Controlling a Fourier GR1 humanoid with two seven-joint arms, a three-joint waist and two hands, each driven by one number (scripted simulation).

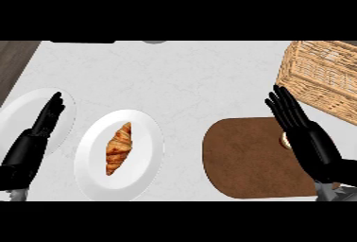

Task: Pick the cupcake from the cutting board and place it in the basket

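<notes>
Both hands have straight fingers, I see: the right hand [310, 139] over the board [251, 160], nearly hiding the cupcake [285, 140] right of its middle; basket [322, 75] far right; left hand [43, 124] over a plate [21, 113].

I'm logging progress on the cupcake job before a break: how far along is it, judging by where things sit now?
Nothing looks done yet. The cupcake is on the cutting board, mostly hidden behind the right hand, whose fingers are straight and not curled round it. The left hand rests open over an empty plate. Left to do: grasp the cupcake, carry it to the basket and set it inside.
</notes>
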